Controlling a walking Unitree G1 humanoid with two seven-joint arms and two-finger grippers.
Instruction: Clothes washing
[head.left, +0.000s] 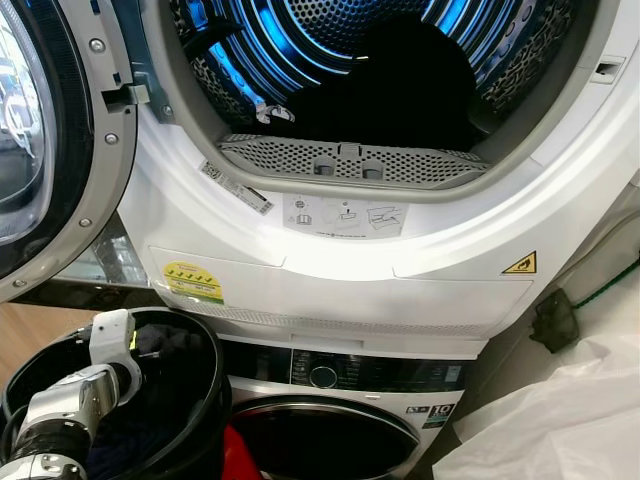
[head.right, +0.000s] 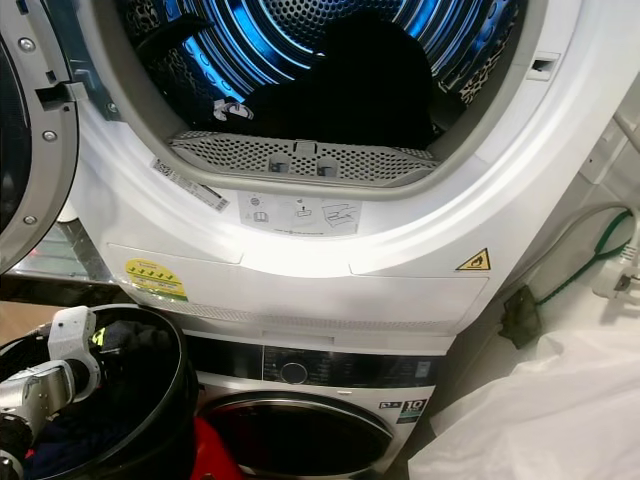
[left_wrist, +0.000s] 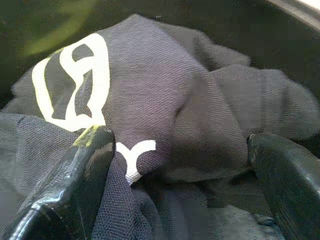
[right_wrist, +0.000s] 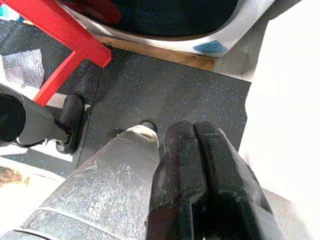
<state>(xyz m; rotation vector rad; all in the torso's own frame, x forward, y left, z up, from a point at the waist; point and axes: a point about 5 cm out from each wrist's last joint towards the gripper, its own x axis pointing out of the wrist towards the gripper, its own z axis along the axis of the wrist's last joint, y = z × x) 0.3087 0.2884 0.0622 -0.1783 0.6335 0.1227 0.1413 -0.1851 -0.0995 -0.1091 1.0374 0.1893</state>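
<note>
So the left gripper (left_wrist: 175, 165) is down in the black basket (head.left: 205, 400), fingers spread wide with the dark printed shirt (left_wrist: 165, 100) bunched between them. Right gripper (right_wrist: 205, 170) hangs over the floor, fingers pressed together, holding nothing.

Black basket (head.left: 205, 400) holds dark clothes (left_wrist: 190, 115).
</note>
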